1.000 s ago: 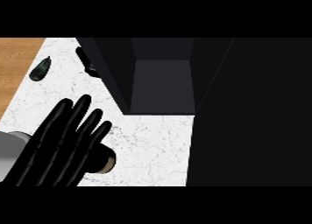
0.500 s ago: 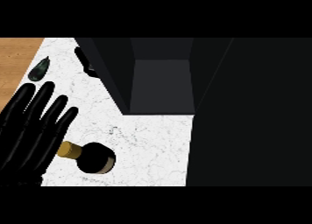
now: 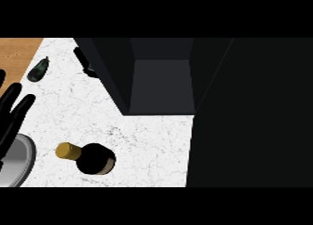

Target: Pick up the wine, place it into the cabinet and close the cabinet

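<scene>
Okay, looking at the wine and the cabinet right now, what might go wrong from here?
The wine bottle stands upright on the counter, unheld; a sideways brush from the left hand, whose straight fingers are beside it, may tip it. The open cabinet has a narrow opening, so the bottle might catch its walls. The right hand is out of view, so its clearance cannot be judged.

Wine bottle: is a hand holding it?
No: the wine bottle stands free on the counter, with the left hand open and apart.
</scene>
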Robot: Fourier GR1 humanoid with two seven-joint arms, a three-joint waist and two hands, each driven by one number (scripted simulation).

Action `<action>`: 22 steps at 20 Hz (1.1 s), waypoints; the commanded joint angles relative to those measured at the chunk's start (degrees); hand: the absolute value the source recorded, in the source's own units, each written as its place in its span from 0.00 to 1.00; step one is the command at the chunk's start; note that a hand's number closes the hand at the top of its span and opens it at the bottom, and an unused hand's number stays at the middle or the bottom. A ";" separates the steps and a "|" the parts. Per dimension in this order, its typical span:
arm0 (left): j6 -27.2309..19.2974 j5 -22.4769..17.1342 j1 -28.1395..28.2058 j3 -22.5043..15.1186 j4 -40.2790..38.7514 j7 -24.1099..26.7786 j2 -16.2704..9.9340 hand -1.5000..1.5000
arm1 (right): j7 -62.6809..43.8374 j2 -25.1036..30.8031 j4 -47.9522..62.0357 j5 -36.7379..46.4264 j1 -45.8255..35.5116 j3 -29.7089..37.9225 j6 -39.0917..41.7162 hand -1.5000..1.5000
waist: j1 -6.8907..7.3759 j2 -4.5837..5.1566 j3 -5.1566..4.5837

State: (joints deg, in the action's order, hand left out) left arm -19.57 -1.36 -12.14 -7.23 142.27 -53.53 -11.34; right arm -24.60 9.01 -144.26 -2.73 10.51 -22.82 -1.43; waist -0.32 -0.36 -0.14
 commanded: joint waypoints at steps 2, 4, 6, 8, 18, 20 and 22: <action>3.08 -8.06 2.61 5.70 5.77 0.71 -0.74 0.00 | -6.30 2.40 -13.24 -3.00 1.26 2.31 -0.06 0.00 | 0.10 0.08 0.04; 4.65 -10.85 5.64 8.85 5.72 1.15 -0.77 0.00 | -5.56 1.96 -13.27 -0.57 2.44 1.65 -1.32 0.00 | 0.05 -0.03 0.01; 5.64 -11.43 4.60 10.84 3.32 2.36 -0.85 0.00 | -5.74 2.50 -14.70 -1.54 2.88 0.06 -0.68 0.00 | -0.18 -0.05 0.02; 8.60 -12.69 7.56 11.63 -0.57 7.24 0.26 0.00 | -10.06 1.72 -14.58 1.42 -2.06 -1.29 -3.05 0.00 | 0.06 0.06 -0.17; 19.59 -20.34 19.58 16.52 -5.66 16.96 4.01 0.00 | -8.92 2.12 -13.51 0.15 -2.33 0.52 -4.20 0.00 | 0.35 0.02 -0.01; 24.13 -21.90 22.47 17.97 -10.31 22.50 4.53 0.00 | -5.66 1.99 -13.09 1.85 0.62 -2.71 -3.81 0.00 | -0.11 -0.05 -0.02; 27.61 -25.16 21.13 22.22 -14.40 24.27 1.73 0.00 | -8.02 2.32 -12.96 1.67 -1.86 -2.45 -4.18 0.00 | -0.06 0.08 -0.02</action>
State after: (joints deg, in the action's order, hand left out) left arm 2.36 -21.29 7.34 10.71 132.79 -33.79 -8.13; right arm -26.90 10.41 -144.42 -2.16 6.64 -23.81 -4.72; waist -0.22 -0.34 -0.15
